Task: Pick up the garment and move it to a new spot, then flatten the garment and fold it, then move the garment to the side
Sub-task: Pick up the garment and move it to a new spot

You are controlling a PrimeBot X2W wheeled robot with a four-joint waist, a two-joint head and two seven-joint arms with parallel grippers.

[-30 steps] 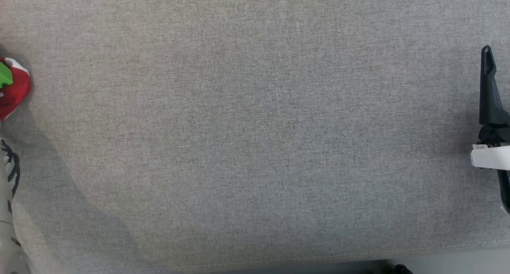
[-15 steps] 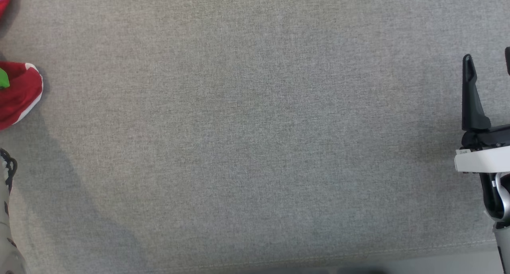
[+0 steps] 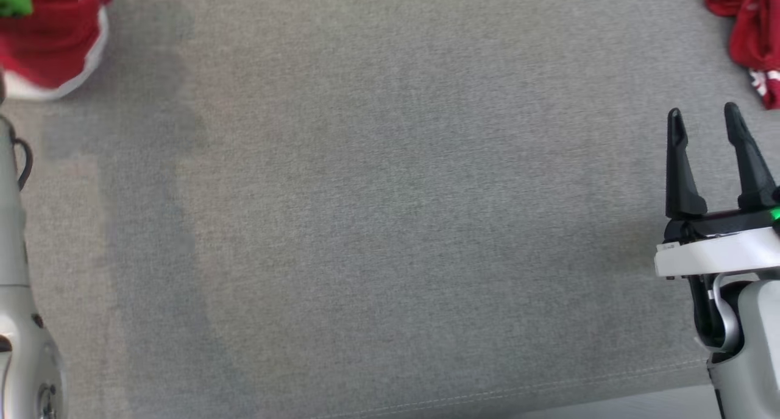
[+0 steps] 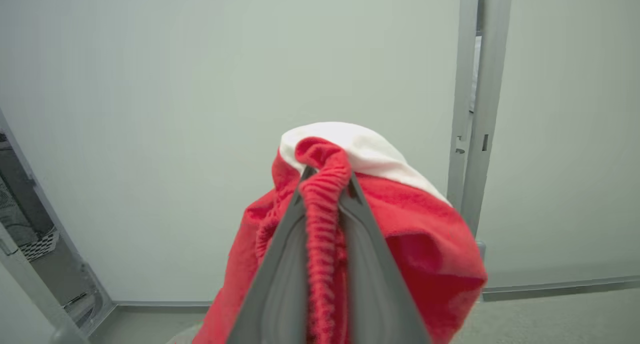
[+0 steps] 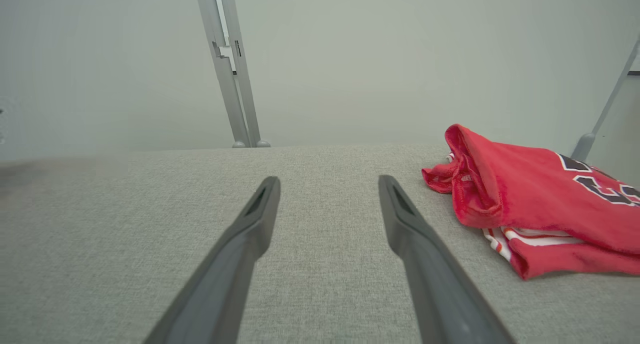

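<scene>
Well apart from garment [image 4: 410, 224], dark-lettered jersey [image 5: 540, 194]

This looks like a bare test lab — blank pale walls [image 5: 400, 59], grey metal frame posts [image 5: 231, 84], a cloth-covered worktable [image 3: 390, 224].

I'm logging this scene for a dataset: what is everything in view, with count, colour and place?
grey woven fabric surface: one, grey, spread across the head view.
red fabric garment with white trim: one, red and white, pinched in the left hand, head view's top left.
red sports jersey with dark numerals: one, red with white stripes, folded on the surface, right of the right hand.
grey metal posts: two, grey, behind the surface's far edge.
left hand: one, dark fingers, shut on the garment.
right hand: one, dark fingers, open, head view's lower right.
</scene>
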